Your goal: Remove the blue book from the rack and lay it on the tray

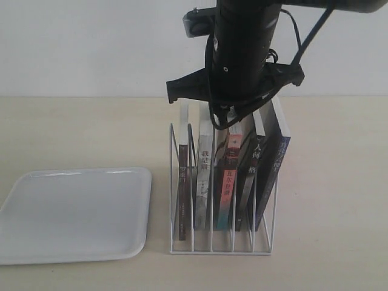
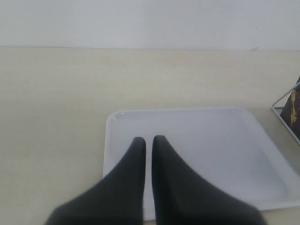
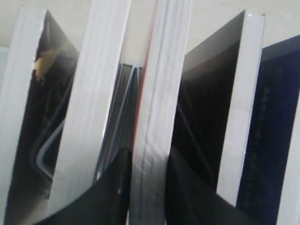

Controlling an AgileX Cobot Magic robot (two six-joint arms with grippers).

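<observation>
Though the right gripper (image 3: 149, 159) seemingly clamps a red-edged book (image 3: 161, 89), the blue book (image 3: 276, 140) stands two places to the right; reopen, shift, regrasp.

All the writing is on book spines that face the front edge of the bench, and on the blue book's cover. The thin book with a black spine (image 1: 257, 159) has white Chinese letters; the top two look like 人间. The book with a pale grey spine (image 1: 204, 163), the book with a red-and-teal spine (image 1: 225, 176), the book with a dark brown spine (image 1: 182, 176) and the blue book (image 1: 276, 176) have Chinese letters too, but too blurry to read.
</observation>
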